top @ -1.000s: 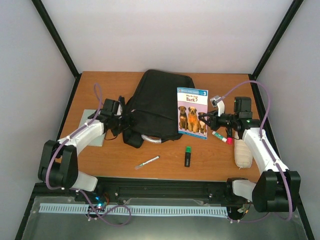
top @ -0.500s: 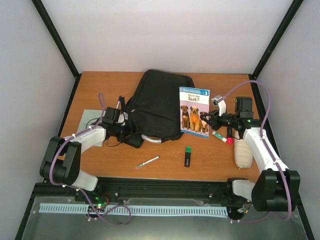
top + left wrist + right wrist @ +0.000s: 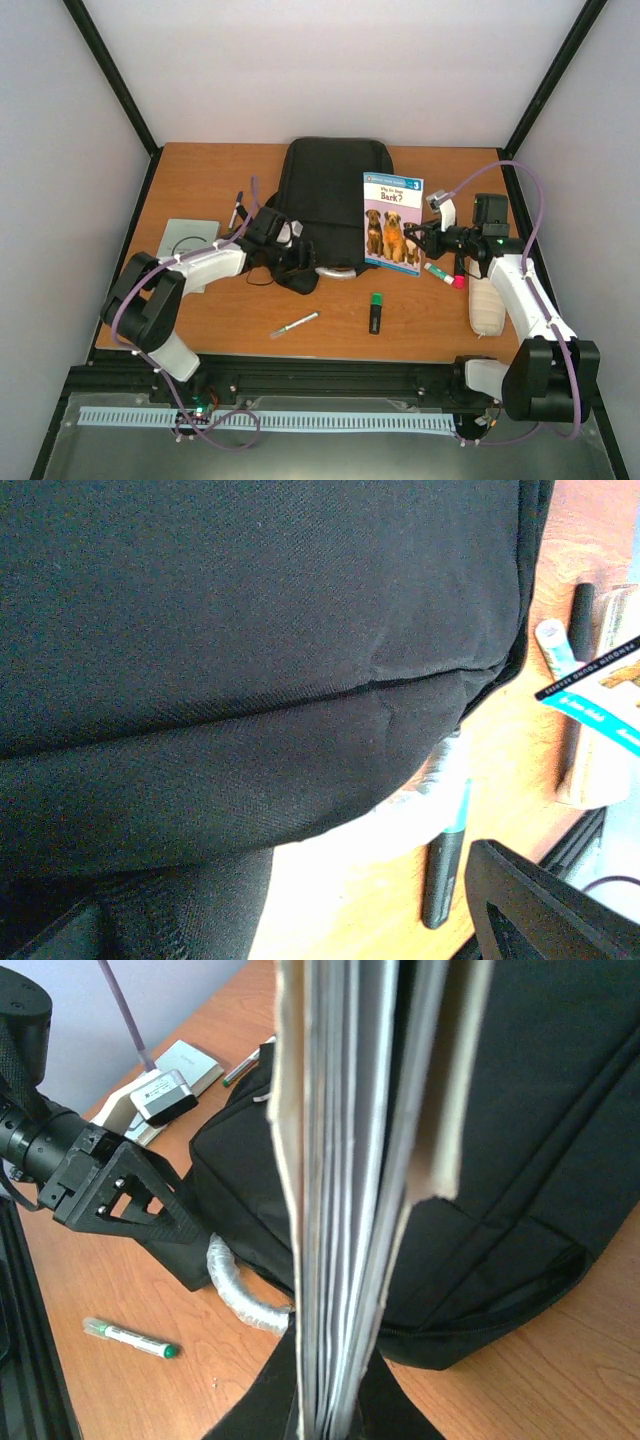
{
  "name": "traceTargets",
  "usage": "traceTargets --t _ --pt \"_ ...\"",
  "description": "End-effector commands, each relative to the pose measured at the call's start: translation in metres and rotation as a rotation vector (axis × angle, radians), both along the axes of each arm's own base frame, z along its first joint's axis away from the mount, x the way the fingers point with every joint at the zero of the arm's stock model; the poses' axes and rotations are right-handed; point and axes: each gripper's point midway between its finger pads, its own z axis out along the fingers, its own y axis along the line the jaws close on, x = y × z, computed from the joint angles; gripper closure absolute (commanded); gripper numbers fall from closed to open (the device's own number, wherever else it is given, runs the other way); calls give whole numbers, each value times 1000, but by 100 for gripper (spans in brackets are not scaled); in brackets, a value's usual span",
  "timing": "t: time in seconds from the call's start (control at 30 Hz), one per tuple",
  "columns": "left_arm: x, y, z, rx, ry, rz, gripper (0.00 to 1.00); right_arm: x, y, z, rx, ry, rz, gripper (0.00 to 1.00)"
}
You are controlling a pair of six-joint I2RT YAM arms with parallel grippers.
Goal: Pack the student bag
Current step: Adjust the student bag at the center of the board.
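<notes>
The student bag (image 3: 330,195), a black backpack, lies flat at the table's middle back. Its grey curved handle (image 3: 335,272) points toward me. My left gripper (image 3: 290,256) is at the bag's near left corner, jaws wide apart, pressed against the fabric and a strap (image 3: 180,920). The bag (image 3: 250,660) fills the left wrist view. My right gripper (image 3: 425,240) is shut on a dog picture book (image 3: 393,222) and holds it upright beside the bag's right edge. In the right wrist view the book's pages (image 3: 350,1210) stand edge-on between my fingers (image 3: 260,1400), with the bag (image 3: 540,1160) behind.
A black and green highlighter (image 3: 375,313) and a white marker (image 3: 294,324) lie near the front. A pink-capped black highlighter, a white and green glue stick and a cream pouch (image 3: 486,305) lie at the right. A grey pad (image 3: 188,240) and a pen (image 3: 237,208) lie at the left.
My left gripper has swung right along the bag's near edge, and the bag's near end and handle have shifted right with it. The book has moved slightly right.
</notes>
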Motion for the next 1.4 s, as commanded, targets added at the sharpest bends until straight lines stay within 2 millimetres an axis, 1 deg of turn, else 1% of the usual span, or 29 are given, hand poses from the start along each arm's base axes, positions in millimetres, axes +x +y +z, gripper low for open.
traceTargets --t 0.0,0.1,0.17,0.23,0.3,0.37,0.47,0.63,0.8,0.93,1.07,1.13,1.23,1.3,1.37 --pt "9 -3 12 76 -26 -36 17 8 -5 15 -5 -82 -5 97" --pt "-5 24 13 232 -10 -54 14 8 -8 17 -4 -89 -15 97" --pt "-10 42 17 312 -7 -39 12 8 -8 18 -4 -95 -16 97" --pt "-13 53 21 349 9 -22 12 8 -8 18 -3 -94 -15 97" --pt "-14 59 24 369 22 5 12 9 -8 17 -3 -93 -14 97" --pt "-6 57 30 347 1 55 13 9 -8 17 -4 -92 -14 97" --pt "10 53 39 267 -37 164 16 8 -8 17 -6 -92 -15 97" --pt "34 41 44 108 -46 296 18 7 -10 18 -12 -103 -21 97" --pt "47 32 36 51 -12 335 19 7 -10 18 -15 -104 -23 97" --pt "53 24 26 21 25 342 22 7 -11 17 -17 -103 -25 97" --pt "55 23 13 23 76 376 25 8 -11 16 -20 -103 -25 97" --pt "57 21 10 10 85 386 29 8 -11 16 -20 -103 -25 97" --pt "60 18 9 -7 91 390 39 8 -11 16 -20 -101 -25 97" --pt "61 16 10 -15 92 387 48 8 -11 15 -18 -96 -25 97" --pt "62 15 11 -19 88 385 59 9 -11 14 -16 -91 -24 97"
